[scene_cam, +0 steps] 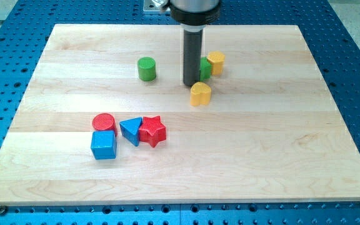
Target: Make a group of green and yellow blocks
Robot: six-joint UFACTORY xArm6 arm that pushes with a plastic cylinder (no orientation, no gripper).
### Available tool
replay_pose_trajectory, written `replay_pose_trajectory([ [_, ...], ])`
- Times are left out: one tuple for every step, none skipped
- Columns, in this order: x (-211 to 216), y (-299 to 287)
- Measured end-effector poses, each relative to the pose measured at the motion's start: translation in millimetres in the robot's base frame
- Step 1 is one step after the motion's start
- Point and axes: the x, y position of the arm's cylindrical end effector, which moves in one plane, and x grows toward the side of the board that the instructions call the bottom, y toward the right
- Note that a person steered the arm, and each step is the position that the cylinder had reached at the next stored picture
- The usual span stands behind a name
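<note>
My tip (191, 84) stands just above and left of a yellow heart-shaped block (200, 94). Right behind the rod, a green block (205, 68) shows only partly; its shape is hidden. It touches a yellow hexagon-like block (215, 63) at its right. A green cylinder (146, 69) stands apart to the view's left of the rod.
A red cylinder (104, 122), a blue cube (104, 145), a blue triangle (131, 130) and a red star (152, 131) cluster at lower left of the wooden board (261, 162). The triangle touches the star.
</note>
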Motion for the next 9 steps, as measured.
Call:
replay_pose_trajectory([
  [12, -96],
  [5, -150],
  [-13, -70],
  [-6, -63],
  [44, -108],
  [89, -50],
  [91, 23],
  [65, 64],
  [49, 56],
])
